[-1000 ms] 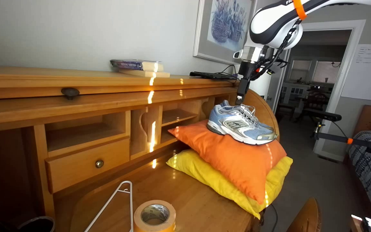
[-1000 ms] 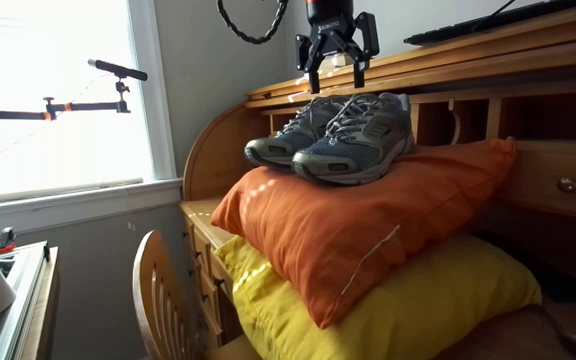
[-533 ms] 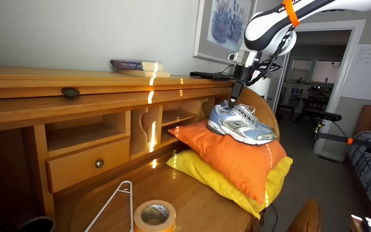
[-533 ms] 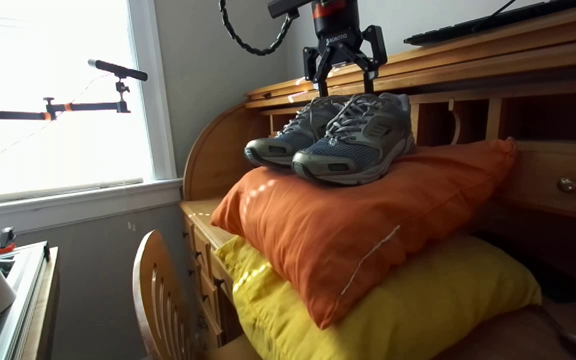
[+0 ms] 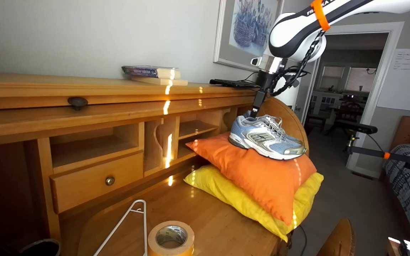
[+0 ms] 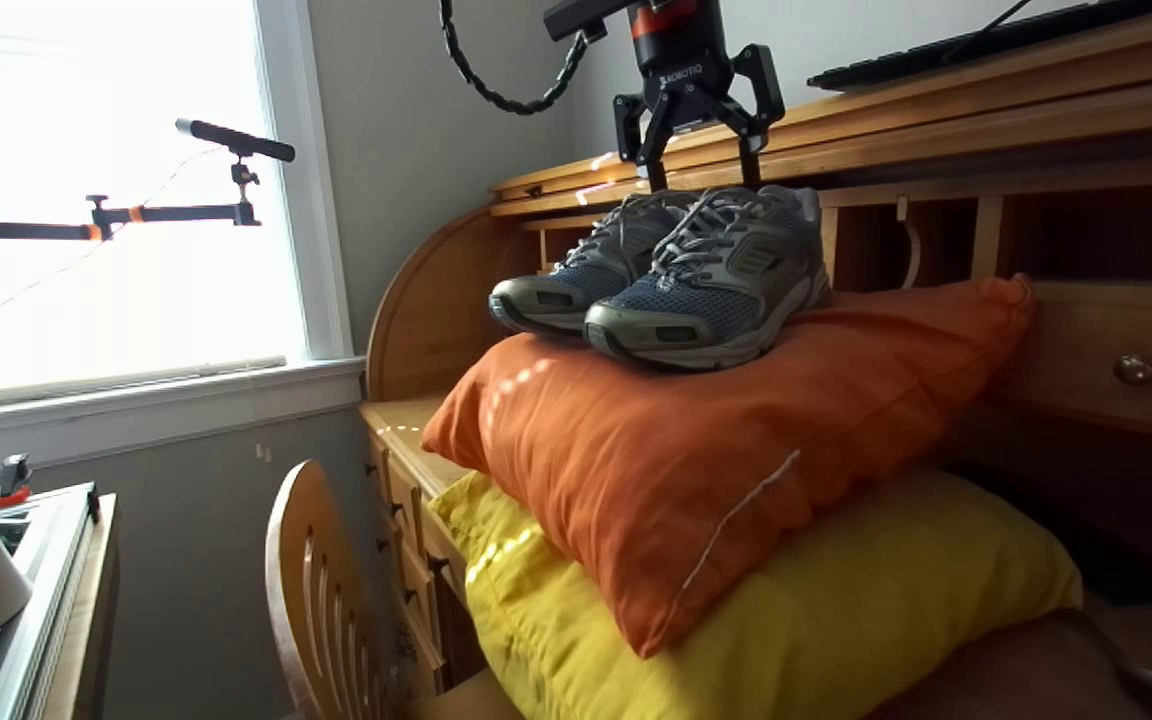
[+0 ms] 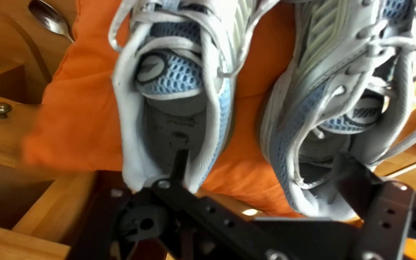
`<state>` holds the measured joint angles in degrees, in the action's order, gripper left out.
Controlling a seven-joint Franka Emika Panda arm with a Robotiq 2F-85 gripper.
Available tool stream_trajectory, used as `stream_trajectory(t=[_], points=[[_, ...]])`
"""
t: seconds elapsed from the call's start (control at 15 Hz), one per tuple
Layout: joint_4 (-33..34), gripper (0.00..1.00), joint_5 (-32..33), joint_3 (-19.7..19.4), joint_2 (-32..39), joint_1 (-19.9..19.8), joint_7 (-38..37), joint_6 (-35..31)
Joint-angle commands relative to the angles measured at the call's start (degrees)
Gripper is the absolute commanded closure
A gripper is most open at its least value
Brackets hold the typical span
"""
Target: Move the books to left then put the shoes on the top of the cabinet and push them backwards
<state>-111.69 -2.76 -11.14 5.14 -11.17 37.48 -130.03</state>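
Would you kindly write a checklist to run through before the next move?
1. Grey-and-blue mesh running shoes side by side, soles down on the orange fabric pillow: ok.
2. Black two-fingered gripper open: ok.
3. Fingertips lined up with both shoe openings, wrist view: ok.
4. Fingertips low enough to grip: cannot tell.
5. Shoes gripped for lifting: not ok, not yet.
6. Purple-and-cream paper books apart from the flat black keyboard, on top of the honey-brown wooden cabinet: ok.
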Motion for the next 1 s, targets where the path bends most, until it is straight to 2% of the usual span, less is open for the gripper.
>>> stream_trajectory(t=[0.0,0.47,0.93], points=[[-1.1,0.0,1.4,0.0,-0.4,-1.1,-0.7,-2.2],[-2.0,0.0,1.0,-0.2,0.3,-1.9,-2.3,-2.4],[-2.1,0.0,-3.0,0.1,-0.1,-2.1,-4.4,-3.5]])
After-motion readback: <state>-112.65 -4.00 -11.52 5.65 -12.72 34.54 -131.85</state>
